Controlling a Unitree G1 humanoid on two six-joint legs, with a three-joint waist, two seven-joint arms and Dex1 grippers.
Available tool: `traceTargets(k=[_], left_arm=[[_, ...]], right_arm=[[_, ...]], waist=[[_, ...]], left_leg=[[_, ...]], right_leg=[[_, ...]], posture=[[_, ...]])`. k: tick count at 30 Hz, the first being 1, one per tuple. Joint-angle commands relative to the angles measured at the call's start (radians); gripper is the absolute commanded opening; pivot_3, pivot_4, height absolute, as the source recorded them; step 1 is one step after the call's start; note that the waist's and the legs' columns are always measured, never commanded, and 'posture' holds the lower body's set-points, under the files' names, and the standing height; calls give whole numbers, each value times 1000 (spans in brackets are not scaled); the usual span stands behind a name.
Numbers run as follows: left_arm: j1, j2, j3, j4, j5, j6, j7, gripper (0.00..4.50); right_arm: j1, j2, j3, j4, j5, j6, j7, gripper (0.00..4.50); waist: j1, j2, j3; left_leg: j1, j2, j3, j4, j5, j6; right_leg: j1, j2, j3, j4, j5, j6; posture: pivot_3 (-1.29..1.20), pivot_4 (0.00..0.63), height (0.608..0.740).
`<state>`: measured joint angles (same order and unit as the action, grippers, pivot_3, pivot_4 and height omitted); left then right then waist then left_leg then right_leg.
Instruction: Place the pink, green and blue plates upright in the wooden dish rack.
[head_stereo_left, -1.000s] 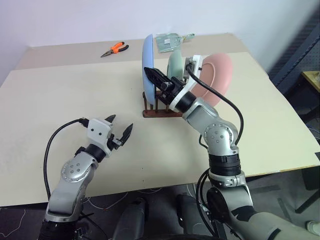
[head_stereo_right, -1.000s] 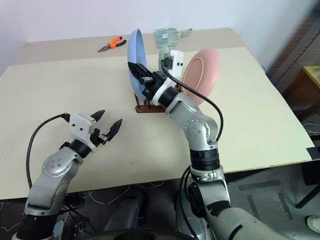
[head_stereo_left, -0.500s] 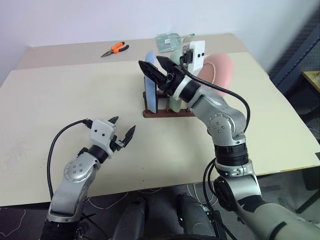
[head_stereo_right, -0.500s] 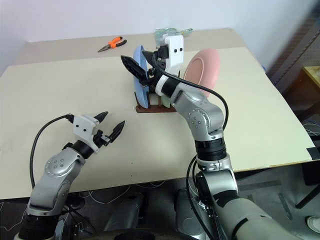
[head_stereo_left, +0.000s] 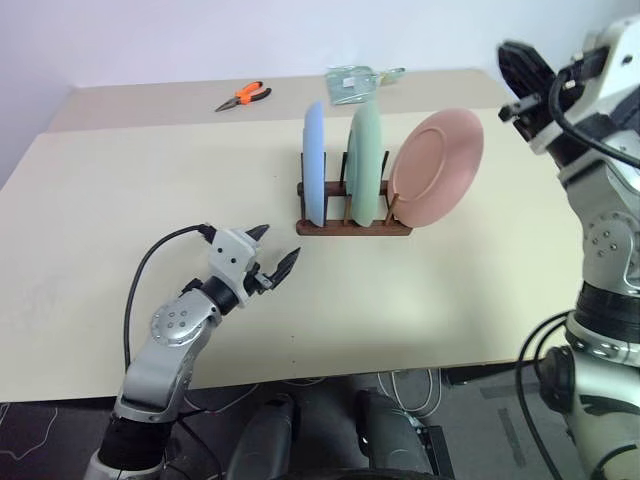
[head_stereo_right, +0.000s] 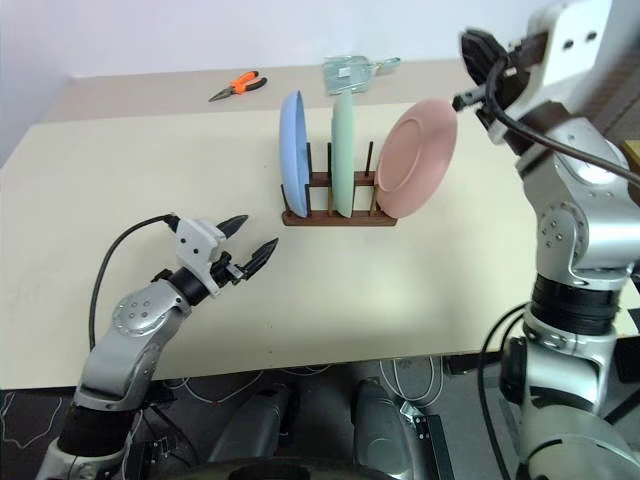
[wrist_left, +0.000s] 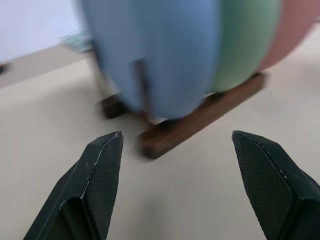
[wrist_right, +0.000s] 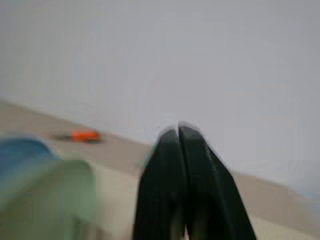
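The left gripper hovers open near the wooden dish rack. Blue plate, green plate and pink plate now all stand slotted. The right gripper, closed and empty, has pulled away; the task looks complete.

Right gripper raised high beyond table's far right part, black fingers pressed together, nothing between them. Wooden dish rack sits lower and to its left, well apart. Three plates upright in rack: pink plate nearest right gripper, green plate in middle, blue plate farthest. Left gripper low over table, fingers spread, empty, pointing toward rack, blue plate closest to it. Orange pliers and clear packet at far edge, beyond rack.
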<state>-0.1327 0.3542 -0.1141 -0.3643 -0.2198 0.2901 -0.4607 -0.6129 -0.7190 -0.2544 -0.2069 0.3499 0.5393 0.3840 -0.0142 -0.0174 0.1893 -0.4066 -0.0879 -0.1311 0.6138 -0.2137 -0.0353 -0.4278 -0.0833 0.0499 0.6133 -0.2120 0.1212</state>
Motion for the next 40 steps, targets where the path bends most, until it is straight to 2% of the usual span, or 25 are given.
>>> traceTargets(k=[1,6,12,19,23,27,33,40], left_arm=[[-27,-11,-26,9,15,-37,-22,3575],[-34,-15,-39,27,25,-50,-42,3575],[-13,-2,-27,17,30,-48,-44,3575],[13,4,-10,9,52,-46,-17,3575],[30,24,81,67,63,-51,34,3575],[88,98,211,121,61,-77,40,3575],[184,151,339,170,28,-107,10,3575],[217,117,326,161,38,-115,22,3575]], right_arm=[[85,-67,84,-15,-143,-69,26,39],[144,-46,160,-42,-180,-92,68,39],[124,22,188,-127,-136,-75,112,39],[169,-6,164,-13,-209,-113,113,39],[254,4,113,92,-186,-188,147,39],[335,17,80,180,-168,-274,185,39],[361,79,85,222,-146,-330,198,39],[322,114,99,295,-173,-365,187,39]], waist=[[-8,1,0],[-9,3,0],[2,3,0],[4,3,0],[4,3,0],[-6,4,0],[-4,4,0],[4,4,0]], left_leg=[[0,1,1,0,0,0],[2,2,3,1,0,0],[1,1,2,2,0,0],[0,1,1,2,0,0],[0,1,1,2,0,0],[1,1,2,1,0,0],[2,2,2,2,0,0],[2,1,1,2,0,0]], right_leg=[[0,1,1,0,0,0],[0,1,2,2,0,0],[0,1,2,1,0,1],[0,1,2,0,0,1],[0,1,2,0,0,1],[0,1,2,1,0,1],[1,1,2,1,0,0],[2,0,2,0,0,0]], posture=[[0,150,740],[0,150,740],[0,150,740],[0,150,740],[0,150,740],[0,150,740],[0,150,740],[0,150,740]])
